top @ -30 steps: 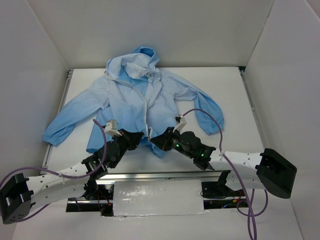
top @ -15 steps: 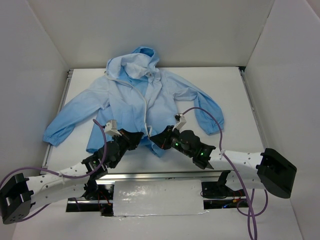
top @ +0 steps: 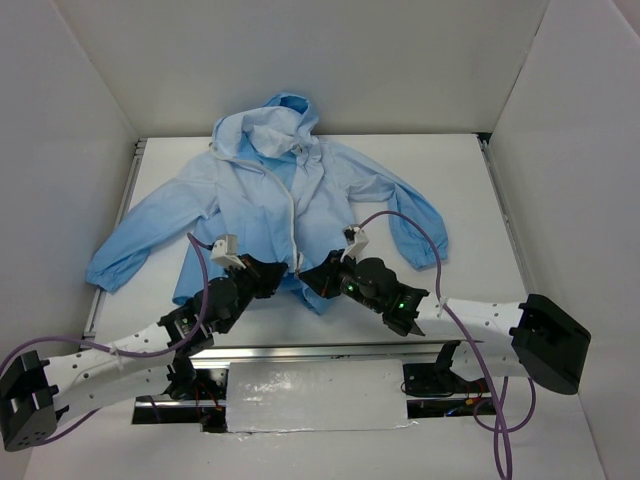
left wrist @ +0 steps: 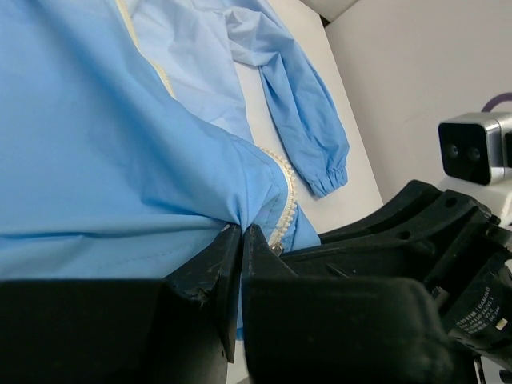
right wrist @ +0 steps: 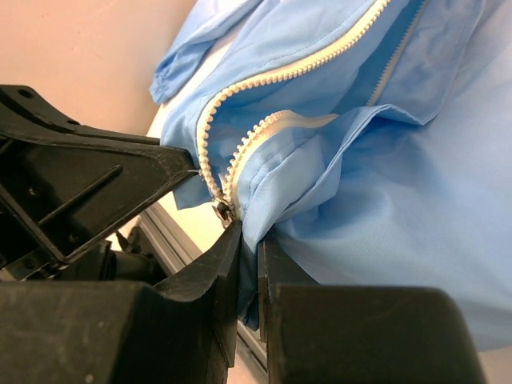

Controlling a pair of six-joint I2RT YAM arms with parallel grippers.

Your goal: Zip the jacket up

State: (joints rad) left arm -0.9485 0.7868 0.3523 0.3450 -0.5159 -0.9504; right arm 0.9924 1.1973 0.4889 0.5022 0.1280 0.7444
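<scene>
From overhead I see the jacket spread front-up on the counter, hood toward the far wall and sleeves out to either side. My left tool and right tool meet at its near hem, one on each side of the white zipper.

On the left wrist camera, the left tool is clenched on hem fabric just beside the lowest zipper teeth.

On the right wrist camera, the right tool pinches the other front edge, with the small slider just above its fingertips.
</scene>
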